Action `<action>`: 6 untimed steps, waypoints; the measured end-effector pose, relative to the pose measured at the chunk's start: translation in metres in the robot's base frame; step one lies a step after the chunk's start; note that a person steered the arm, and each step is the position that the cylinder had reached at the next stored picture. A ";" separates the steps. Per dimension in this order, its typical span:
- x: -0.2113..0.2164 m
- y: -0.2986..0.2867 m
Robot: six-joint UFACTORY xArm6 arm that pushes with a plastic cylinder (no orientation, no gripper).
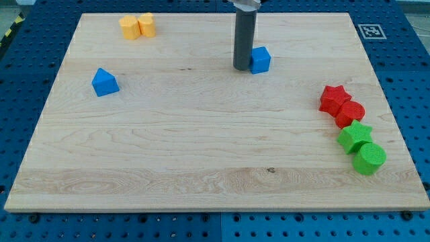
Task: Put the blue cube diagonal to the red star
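Observation:
The blue cube (261, 60) sits near the view's top, right of centre. My tip (242, 67) stands right against the cube's left side, touching or nearly touching it. The red star (334, 98) lies at the view's right, well below and to the right of the cube. No gripper is present; the arm ends in the dark rod.
A red cylinder (350, 113) touches the red star's lower right. A green star (355, 136) and a green cylinder (369, 158) follow below it. A blue triangular block (105, 82) lies at the left. Two yellow blocks (137, 26) sit at the top left.

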State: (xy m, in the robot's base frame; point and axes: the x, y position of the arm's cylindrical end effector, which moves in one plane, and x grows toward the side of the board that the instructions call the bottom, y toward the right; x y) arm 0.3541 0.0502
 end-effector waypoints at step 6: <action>-0.002 0.038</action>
